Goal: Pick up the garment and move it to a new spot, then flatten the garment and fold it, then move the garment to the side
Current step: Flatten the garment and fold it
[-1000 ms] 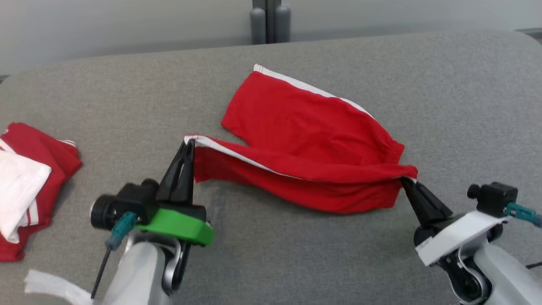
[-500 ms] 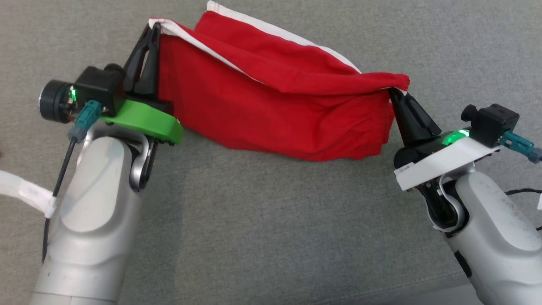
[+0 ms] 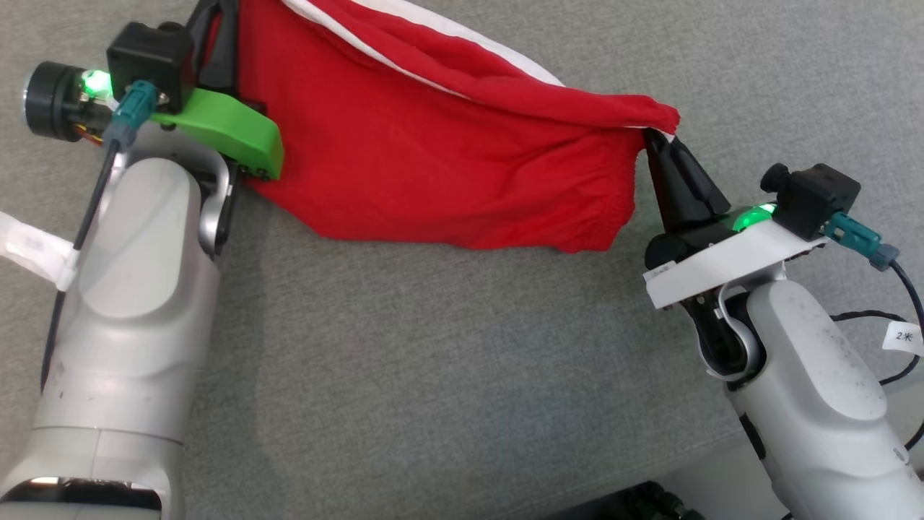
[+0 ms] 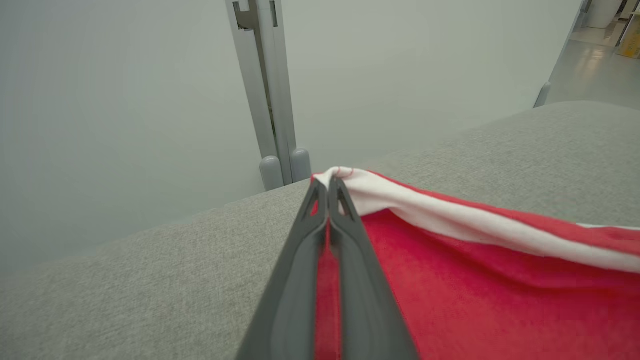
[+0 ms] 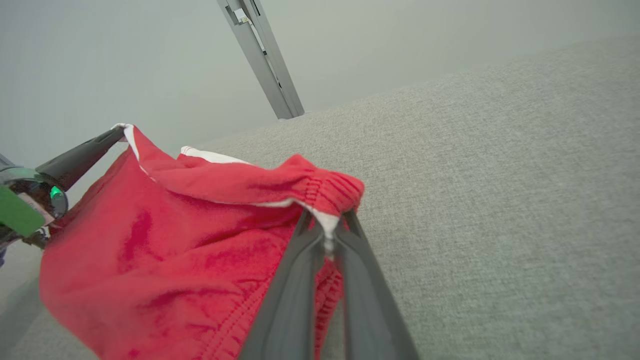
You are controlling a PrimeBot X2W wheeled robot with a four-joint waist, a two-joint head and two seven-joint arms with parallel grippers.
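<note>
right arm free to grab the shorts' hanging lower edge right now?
Probably not: the right gripper is shut on the waistband corner of the red shorts, the left gripper on the other end. It would have to let go first.

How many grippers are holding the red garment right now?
2. On the red garment, the left gripper pinches a white-trimmed corner, and the right gripper pinches the gathered waistband end.
</note>
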